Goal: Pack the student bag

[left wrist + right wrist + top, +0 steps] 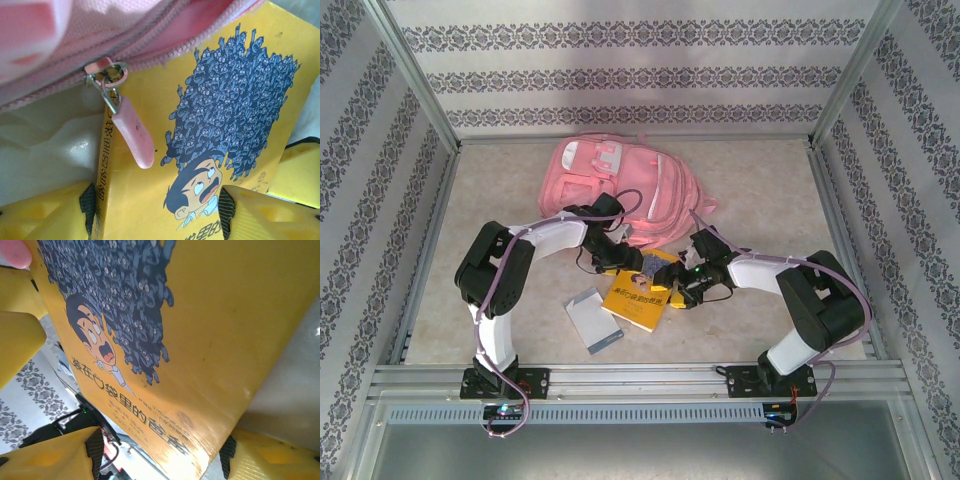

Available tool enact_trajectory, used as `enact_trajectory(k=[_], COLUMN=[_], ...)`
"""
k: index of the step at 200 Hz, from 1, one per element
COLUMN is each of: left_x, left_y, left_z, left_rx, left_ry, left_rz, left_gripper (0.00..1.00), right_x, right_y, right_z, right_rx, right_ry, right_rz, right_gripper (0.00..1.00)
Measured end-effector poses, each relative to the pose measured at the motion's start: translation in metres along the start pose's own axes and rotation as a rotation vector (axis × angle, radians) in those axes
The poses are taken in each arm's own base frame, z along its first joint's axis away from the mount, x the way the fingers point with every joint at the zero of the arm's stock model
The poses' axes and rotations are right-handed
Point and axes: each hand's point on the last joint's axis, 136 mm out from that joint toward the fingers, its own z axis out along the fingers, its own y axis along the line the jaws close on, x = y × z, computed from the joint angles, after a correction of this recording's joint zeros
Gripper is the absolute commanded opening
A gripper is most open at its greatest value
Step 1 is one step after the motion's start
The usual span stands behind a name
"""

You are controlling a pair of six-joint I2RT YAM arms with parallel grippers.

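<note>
Student bag is lying flat at the far middle of the table. Yellow book is sitting just before it, its far end meeting the bag's zip edge. Left gripper and right gripper are both straddling the book with jaws partly apart; I cannot tell whether either is pinching it. Zip pull is dangling over the cover, so the book is probably best slid in low and level, avoiding that pull.

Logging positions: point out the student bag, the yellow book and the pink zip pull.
student bag [638, 188]: top external view, pink front panel
yellow book [635, 301]: top external view, cover middle
pink zip pull [134, 131]: left wrist view, tab middle
</note>
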Motion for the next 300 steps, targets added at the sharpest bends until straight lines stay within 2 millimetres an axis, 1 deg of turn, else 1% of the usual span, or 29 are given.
enact_trajectory(k=[26, 50, 85, 102, 118, 140, 155, 174, 181, 205, 220, 233, 246, 253, 266, 280, 287, 300], left_x=[-0.003, -0.005, -0.007, -0.006, -0.004, 0.007, 0.014, 0.017, 0.017, 0.016, 0.017, 0.02, 0.025, 0.028, 0.036, 0.041, 0.043, 0.044], left_y=[-0.002, -0.004, -0.009, -0.014, -0.022, -0.037, -0.04, -0.041, -0.041, -0.046, -0.053, -0.058, -0.062, -0.063, -0.066, -0.07, -0.073, -0.082], left_z=[0.0, -0.001, -0.006, -0.01, -0.013, -0.014, -0.013, -0.012, -0.013, -0.019, -0.026, -0.032, -0.036, -0.038, -0.048, -0.063, -0.072, -0.091], left_rx=[0.014, 0.043, 0.111, 0.154, 0.204, 0.282, 0.312, 0.324, 0.324, 0.315, 0.306, 0.296, 0.29, 0.287, 0.28, 0.27, 0.269, 0.271], left_ry=[-0.01, -0.022, -0.056, -0.068, -0.066, -0.017, 0.011, 0.027, 0.028, 0.037, 0.051, 0.071, 0.088, 0.093, 0.091, 0.066, 0.046, -0.01], left_rz=[-0.024, -0.049, -0.097, -0.112, -0.118, -0.123, -0.135, -0.143, -0.142, -0.117, -0.086, -0.054, -0.027, -0.008, 0.029, 0.078, 0.107, 0.175], left_gripper=[0.58, 0.54, 0.45, 0.42, 0.36, 0.29, 0.22, 0.09, 0.06, 0.02, 0.01, 0.01, 0.01, 0.0, 0.0, 0.0, 0.0, 0.0], right_x=[-0.003, -0.004, -0.005, -0.005, -0.005, -0.006, -0.006, -0.006, -0.006, -0.006, -0.007, -0.01, -0.012, -0.013, -0.016, -0.017, -0.018, -0.018], right_y=[-0.001, -0.002, -0.002, -0.002, -0.003, -0.003, -0.002, -0.002, -0.002, -0.003, -0.004, -0.013, -0.019, -0.02, -0.017, -0.005, 0.004, 0.03], right_z=[-0.002, -0.004, -0.006, -0.006, -0.007, -0.008, -0.008, -0.008, -0.008, -0.009, -0.013, -0.023, -0.04, -0.05, -0.074, -0.101, -0.114, -0.137], right_rx=[-0.014, -0.03, -0.052, -0.058, -0.067, -0.075, -0.078, -0.079, -0.078, -0.075, -0.054, 0.01, 0.084, 0.114, 0.149, 0.156, 0.148, 0.119], right_ry=[0.0, 0.004, 0.012, 0.015, 0.019, 0.025, 0.027, 0.027, 0.027, 0.024, -0.005, -0.067, -0.143, -0.182, -0.27, -0.365, -0.41, -0.488], right_rz=[0.044, 0.057, 0.066, 0.068, 0.066, 0.072, 0.073, 0.071, 0.071, 0.06, 0.032, 0.019, -0.007, -0.021, -0.052, -0.095, -0.128, -0.223], right_gripper=[0.6, 0.6, 0.59, 0.59, 0.59, 0.59, 0.59, 0.58, 0.58, 0.61, 0.65, 0.68, 0.68, 0.69, 0.69, 0.67, 0.66, 0.64])
